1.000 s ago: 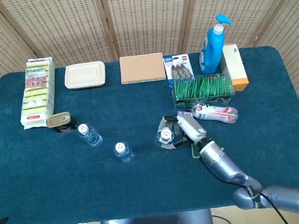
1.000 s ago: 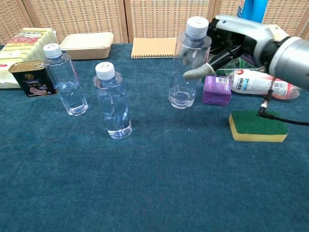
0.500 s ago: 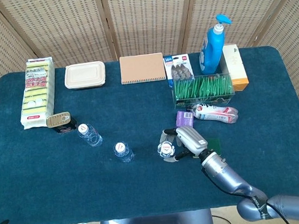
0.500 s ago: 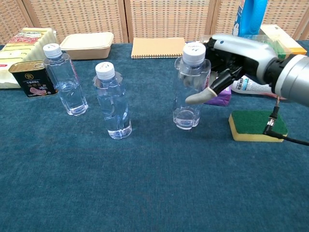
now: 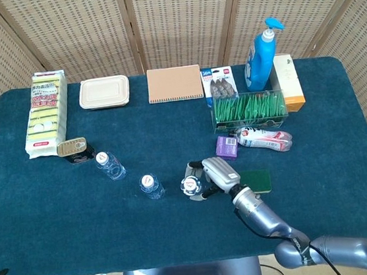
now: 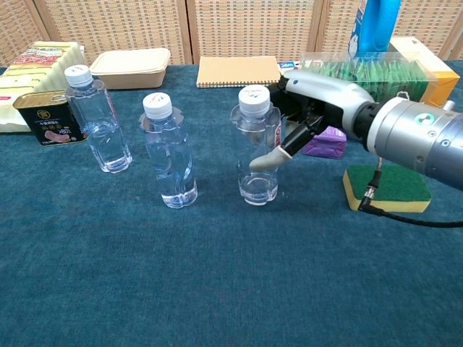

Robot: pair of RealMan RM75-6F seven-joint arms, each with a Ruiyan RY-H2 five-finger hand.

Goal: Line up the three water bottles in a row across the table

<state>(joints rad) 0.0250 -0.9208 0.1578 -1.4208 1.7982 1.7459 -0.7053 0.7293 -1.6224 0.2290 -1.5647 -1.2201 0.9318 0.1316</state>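
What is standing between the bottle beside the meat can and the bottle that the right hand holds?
A third water bottle stands between them, clear in the chest view.

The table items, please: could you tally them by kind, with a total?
Water bottles: 3
Tins: 1
Sponge packs: 1
Lidded containers: 1
Notebooks: 1
Pump bottles: 1
Boxes: 3
Loose sponges: 1
Other packets: 1
Other bottles: 1
Total: 14
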